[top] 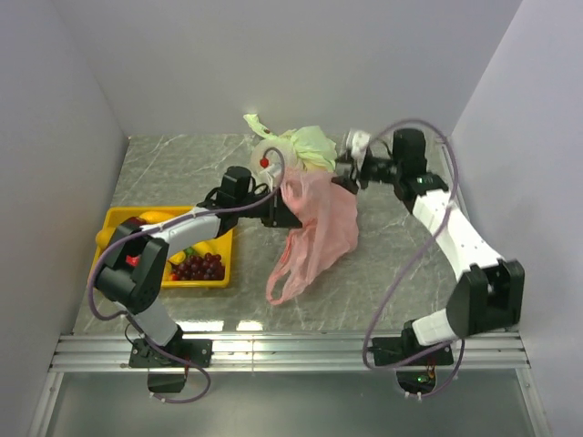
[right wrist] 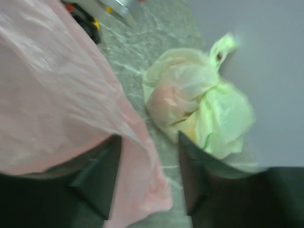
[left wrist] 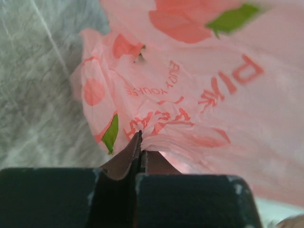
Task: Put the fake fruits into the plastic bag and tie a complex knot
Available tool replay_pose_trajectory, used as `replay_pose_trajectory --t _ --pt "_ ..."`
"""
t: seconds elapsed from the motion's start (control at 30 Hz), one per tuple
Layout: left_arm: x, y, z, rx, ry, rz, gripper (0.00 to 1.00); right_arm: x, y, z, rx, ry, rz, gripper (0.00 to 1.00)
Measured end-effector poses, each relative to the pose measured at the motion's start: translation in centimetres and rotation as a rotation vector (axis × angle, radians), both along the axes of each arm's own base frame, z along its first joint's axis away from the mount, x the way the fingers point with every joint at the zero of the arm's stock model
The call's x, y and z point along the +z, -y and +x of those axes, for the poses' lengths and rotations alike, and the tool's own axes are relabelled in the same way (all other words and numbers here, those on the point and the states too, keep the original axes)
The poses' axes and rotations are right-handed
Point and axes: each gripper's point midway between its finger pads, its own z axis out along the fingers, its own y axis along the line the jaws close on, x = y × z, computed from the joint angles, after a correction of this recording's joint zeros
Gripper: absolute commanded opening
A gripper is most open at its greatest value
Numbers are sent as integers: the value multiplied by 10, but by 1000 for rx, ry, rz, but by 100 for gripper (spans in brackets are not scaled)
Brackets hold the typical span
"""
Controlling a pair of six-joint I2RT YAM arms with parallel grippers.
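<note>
The pink plastic bag (top: 314,232) hangs crumpled over the middle of the table, its handle loop trailing toward the near edge. My left gripper (top: 290,211) is shut on a fold of the bag's printed film (left wrist: 190,109), with the jaws pressed together (left wrist: 140,142). My right gripper (top: 344,177) is at the bag's far upper edge. It stands open (right wrist: 147,175), and a flap of the pink film (right wrist: 61,95) drapes loosely between its fingers (right wrist: 102,175). The fake fruits lie in the yellow tray at the left: a purple grape bunch (top: 199,266) and yellow bananas (top: 155,218).
A pale green-and-white knotted bag (top: 305,146) (right wrist: 204,109) sits by the back wall, just behind both grippers. The yellow tray (top: 202,284) lies under the left arm. White walls close in the table on three sides.
</note>
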Motion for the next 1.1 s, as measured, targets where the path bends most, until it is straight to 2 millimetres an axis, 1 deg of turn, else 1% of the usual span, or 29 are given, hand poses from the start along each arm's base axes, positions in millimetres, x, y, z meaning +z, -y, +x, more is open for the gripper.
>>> replay_pose_trajectory --t 0.07,0.1,0.13,0.17,0.2,0.23,0.33,0.37,0.4,0.47,0.53,0.57,0.7,0.73,0.8,0.9,0.93,1.0,1.07,1.1 --pt "16 0 4 66 -51 -45 0 7 2 22 -73 -119 44 73" --pt "26 0 8 98 -73 -75 0 11 9 32 -128 -199 77 75" --pt "36 1 12 127 -91 -105 0 13 20 38 -181 -258 101 75" --pt "45 1 15 151 -106 -134 0 14 30 40 -229 -316 123 76" --pt "52 2 18 172 -122 -159 0 14 44 39 -284 -385 151 76" --pt "57 1 20 191 -144 -181 0 13 60 37 -342 -453 181 81" --pt "64 0 26 242 -208 -215 0 7 97 22 -488 -653 273 83" --pt "65 0 27 251 -231 -225 0 6 104 14 -523 -711 301 84" --pt "65 0 28 259 -248 -230 0 5 105 7 -540 -759 321 84" --pt "66 1 30 276 -287 -243 0 3 95 -15 -540 -851 355 86" --pt "64 2 32 291 -326 -252 0 -1 74 -43 -510 -929 369 89" --pt "63 2 33 297 -337 -252 0 -5 62 -58 -484 -956 368 94" --pt "57 3 36 325 -399 -254 0 -22 26 -107 -416 -1027 366 96" --pt "56 3 37 333 -413 -255 0 -24 20 -116 -409 -1035 374 97" --pt "56 4 38 342 -431 -262 0 -24 9 -126 -401 -1035 388 97" --pt "61 8 37 338 -436 -281 0 -22 -7 -128 -413 -1014 401 98" --pt "62 10 36 334 -438 -286 0 -22 -11 -125 -421 -1012 408 98" --pt "64 12 35 330 -439 -293 0 -25 -17 -110 -460 -1027 443 98" --pt "65 14 34 326 -445 -298 0 -34 -23 -93 -508 -1065 468 98" --pt "66 15 33 325 -446 -299 0 -41 -27 -84 -533 -1092 476 93"
